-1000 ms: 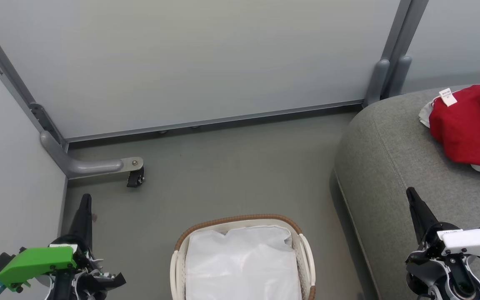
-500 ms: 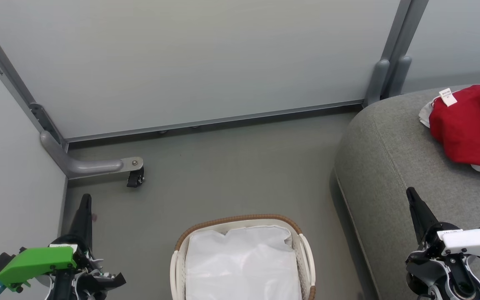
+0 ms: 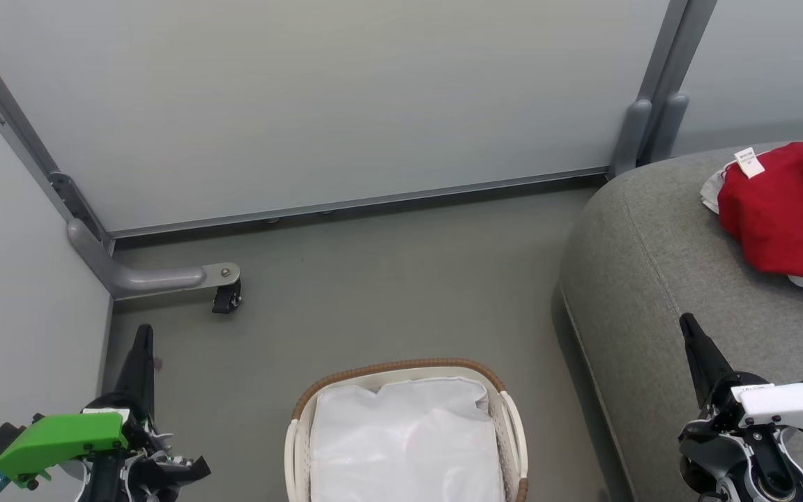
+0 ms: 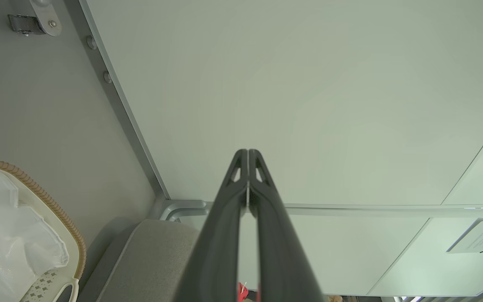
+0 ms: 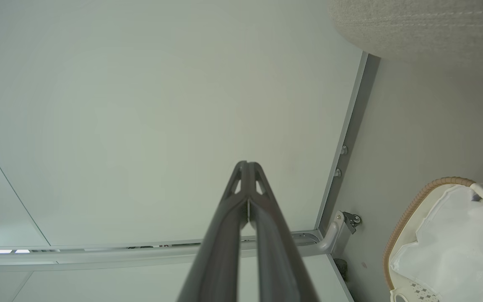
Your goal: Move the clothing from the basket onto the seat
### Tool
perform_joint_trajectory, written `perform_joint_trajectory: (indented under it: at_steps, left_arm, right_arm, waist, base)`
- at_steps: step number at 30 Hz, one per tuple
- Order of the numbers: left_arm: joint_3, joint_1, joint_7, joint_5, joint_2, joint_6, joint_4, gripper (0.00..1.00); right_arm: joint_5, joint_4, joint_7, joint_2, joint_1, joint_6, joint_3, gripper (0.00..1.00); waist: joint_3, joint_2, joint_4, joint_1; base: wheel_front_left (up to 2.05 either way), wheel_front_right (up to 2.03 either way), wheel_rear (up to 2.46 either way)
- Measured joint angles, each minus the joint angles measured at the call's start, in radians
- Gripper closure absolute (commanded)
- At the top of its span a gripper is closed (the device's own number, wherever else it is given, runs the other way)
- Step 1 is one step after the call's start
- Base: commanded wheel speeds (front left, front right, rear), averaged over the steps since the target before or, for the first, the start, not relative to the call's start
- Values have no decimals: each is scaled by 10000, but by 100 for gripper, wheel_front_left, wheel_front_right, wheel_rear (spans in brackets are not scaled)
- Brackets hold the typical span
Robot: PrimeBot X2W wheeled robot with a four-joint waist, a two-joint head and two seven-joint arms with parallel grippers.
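Grey floor [image 3: 387, 279] held wicker-rimmed plastic basket [image 3: 401, 364], white liner [image 3: 401, 439] inside; red clothes [image 3: 778, 216] lay on woven couch [image 3: 652, 293]; left gripper [image 3: 142, 331], right gripper [image 3: 686, 321] closed, empty.

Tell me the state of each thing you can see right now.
clothing, heaped on the seat.
basket, upright on the floor, white liner in, no red showing.
left hand, shut, fingertips together.
right hand, shut, fingertips together.

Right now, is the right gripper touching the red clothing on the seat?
Apart. In the head view, a stretch of bare seat lies between the right gripper and the clothing.
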Motion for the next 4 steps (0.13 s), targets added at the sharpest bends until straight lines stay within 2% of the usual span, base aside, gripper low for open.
perform_joint_trajectory:
  at_steps: [4]
  left_arm:
    - [0,0,0,0,0,0,0,100]
  right_arm:
    - [0,0,0,0,0,0,0,100]
  waist:
    - [0,0,0,0]
  base:
    - [0,0,0]
